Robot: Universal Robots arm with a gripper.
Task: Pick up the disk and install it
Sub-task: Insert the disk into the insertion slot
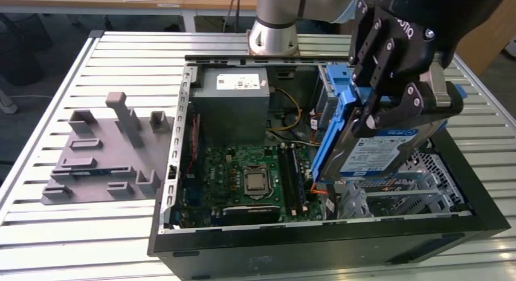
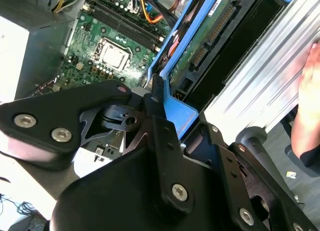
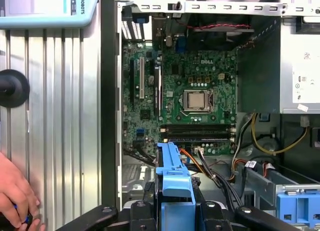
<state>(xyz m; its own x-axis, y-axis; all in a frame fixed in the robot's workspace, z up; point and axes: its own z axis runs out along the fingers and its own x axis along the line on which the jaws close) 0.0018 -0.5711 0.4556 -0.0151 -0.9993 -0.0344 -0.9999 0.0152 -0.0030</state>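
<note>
The disk (image 1: 379,149), a silver hard drive with a blue-and-white label and a blue plastic frame (image 1: 333,133), hangs on edge, tilted, over the open computer case's right side in the exterior view. My gripper (image 1: 395,109) is shut on its upper end. In the second wrist view the disk (image 2: 200,46) shows its green circuit-board side, with the black fingers (image 2: 156,122) clamped on the blue frame. In the first wrist view the frame's blue end (image 3: 175,183) sticks out between the fingers above the case's drive area.
The black case (image 1: 322,235) lies open on a slatted table, with motherboard (image 1: 250,178), grey power supply (image 1: 234,100) and silver drive cage (image 1: 407,190) inside. A grey fixture (image 1: 105,154) stands to the exterior view's left. A person's hand (image 3: 15,196) rests on the table beside the case.
</note>
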